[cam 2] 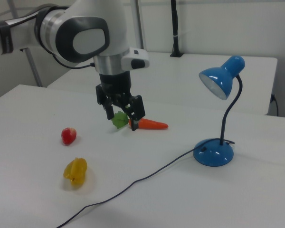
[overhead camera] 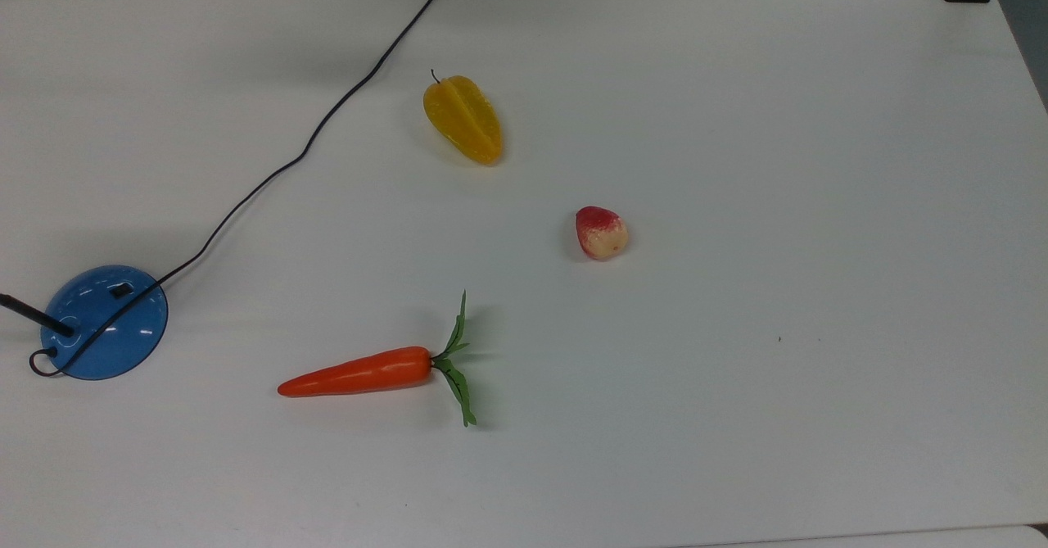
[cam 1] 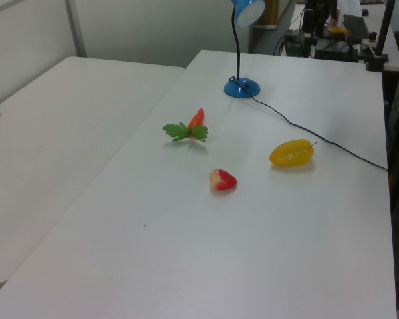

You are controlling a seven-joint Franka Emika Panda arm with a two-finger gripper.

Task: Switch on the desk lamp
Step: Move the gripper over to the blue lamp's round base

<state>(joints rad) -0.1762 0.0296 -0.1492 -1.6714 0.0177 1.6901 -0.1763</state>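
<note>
Top view, desk lamp: its blue dome base sits near the top view's left edge of the white tabletop; a small black switch shows on the dome, and the black cord runs from the base up to the tabletop's far edge.
Top view, other things: a yellow starfruit lies beside the cord, a red-and-cream strawberry near the middle, and an orange carrot with green leaves below them, all well apart.
Left view, desk lamp: it stands upright at the far end of the tabletop, its shade cut by the picture's upper edge, with carrot, strawberry and starfruit nearer the camera.
Right view, tool: it hangs above the tabletop in front of the carrot's leafy end, fingers spread apart, holding nothing.
Right view, desk lamp: well apart from the tool, on the right view's right, its shade tilted toward the tabletop.
</note>
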